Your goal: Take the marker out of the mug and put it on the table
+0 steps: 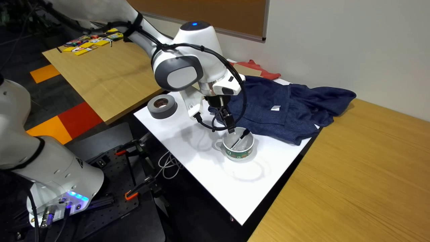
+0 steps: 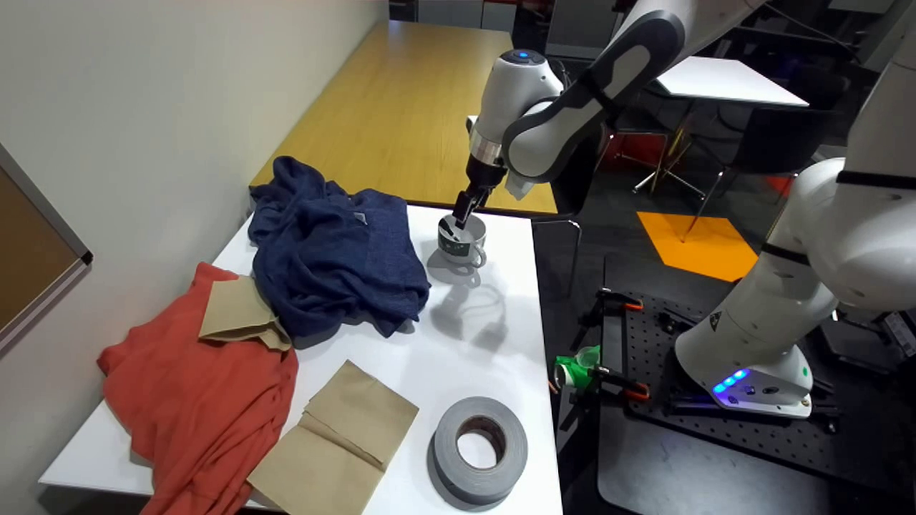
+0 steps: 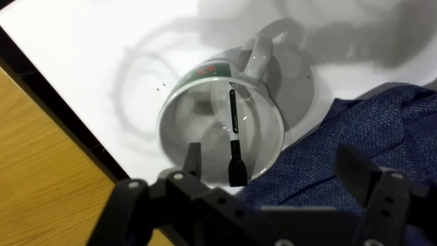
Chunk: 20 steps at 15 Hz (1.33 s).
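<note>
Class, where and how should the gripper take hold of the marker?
I'd probably take the marker by its flared black end, from above, fingers astride: it leans in the mug, that end up at the rim nearest the navy cloth.

The mug stood upright on the counter below the spread jaws, its handle on the far side from them in the wrist view. In it leaned the marker, apart from both jaws, its cap end at the rim nearest them. A cloth lay just beside the mug, reaching beneath the right-hand jaw. In an exterior view, before the jaws and to their left, lay a second cloth with a folded sheet on it, then another sheet; a tape roll lay before them, well apart. Behind the jaws was a neighbouring desk.
</note>
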Tool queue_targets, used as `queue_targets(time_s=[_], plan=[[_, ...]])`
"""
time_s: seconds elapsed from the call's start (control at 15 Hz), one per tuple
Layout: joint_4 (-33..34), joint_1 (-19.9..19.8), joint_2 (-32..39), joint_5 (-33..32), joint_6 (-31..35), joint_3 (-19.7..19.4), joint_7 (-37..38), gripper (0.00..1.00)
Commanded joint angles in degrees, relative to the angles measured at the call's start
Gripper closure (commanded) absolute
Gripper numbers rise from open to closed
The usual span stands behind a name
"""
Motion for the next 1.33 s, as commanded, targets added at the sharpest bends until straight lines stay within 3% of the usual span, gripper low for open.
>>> queue_targets(time_s=[0.0,0.07,0.13,0.6,0.93,1.27], plan=[[3.43,-1.16,3.44,0.86,0.18,-0.25,-1.51,0.00],[3.94,-1.38,4.06,0.86,0.13,-0.27,-1.48,0.05],[4.39,-1.72,4.52,1.18,-0.01,-0.08,-1.79,0.27],[5.86,-2.70,6.98,1.35,-0.10,0.05,-1.91,0.54],[6.95,-2.94,9.23,1.48,-0.05,0.15,-1.71,0.48],[8.60,-3.36,11.90,2.13,0.36,0.69,-1.83,0.53]])
